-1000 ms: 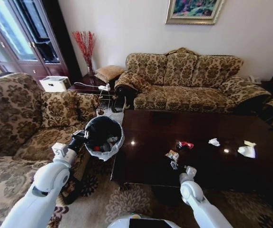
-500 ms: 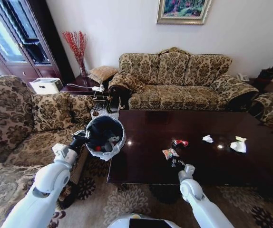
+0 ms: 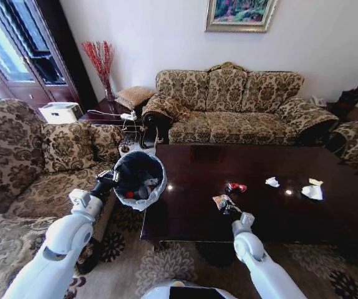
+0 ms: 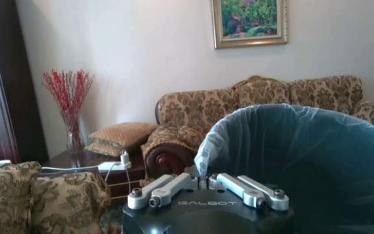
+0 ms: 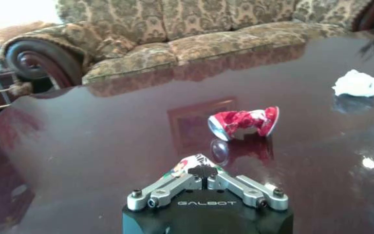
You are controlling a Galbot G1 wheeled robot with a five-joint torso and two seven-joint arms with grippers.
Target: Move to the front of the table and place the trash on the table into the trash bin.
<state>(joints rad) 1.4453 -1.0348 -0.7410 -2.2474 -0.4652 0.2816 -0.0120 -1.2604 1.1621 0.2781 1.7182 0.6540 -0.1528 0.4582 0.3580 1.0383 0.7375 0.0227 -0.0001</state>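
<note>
Glossy dark wood table [image 3: 185, 215] sits right in front of the robot, with 4 bits of trash on top of it. The right gripper [image 3: 229, 208] is low over the near side of the table, its fingers pinched together on a crumpled multicoloured wrapper [image 3: 221, 201] (in the right wrist view the wrapper [image 5: 192, 165] pokes out just past the closed fingertips). Just beyond it, a bit further toward the sofa, lies a squashed red-and-white can [image 3: 236, 187], apart from the gripper and not touching it. Further off to the robot's right there's a white crumpled tissue [image 3: 272, 182] and then another white wad with a yellowish bit [image 3: 311, 190] near the table's far right end.

On the other side, the left gripper [image 3: 111, 179] is clamped onto the rim of the trash bin [image 3: 146, 197], a black one with a whitish bag folded over the edge. It's held tilted beside the table's left end, mouth facing up toward the camera, and some red and white litter is visible down inside. In the left wrist view the fingers [image 4: 174, 187] meet right at the bag-lined rim [image 4: 203, 146].
</note>
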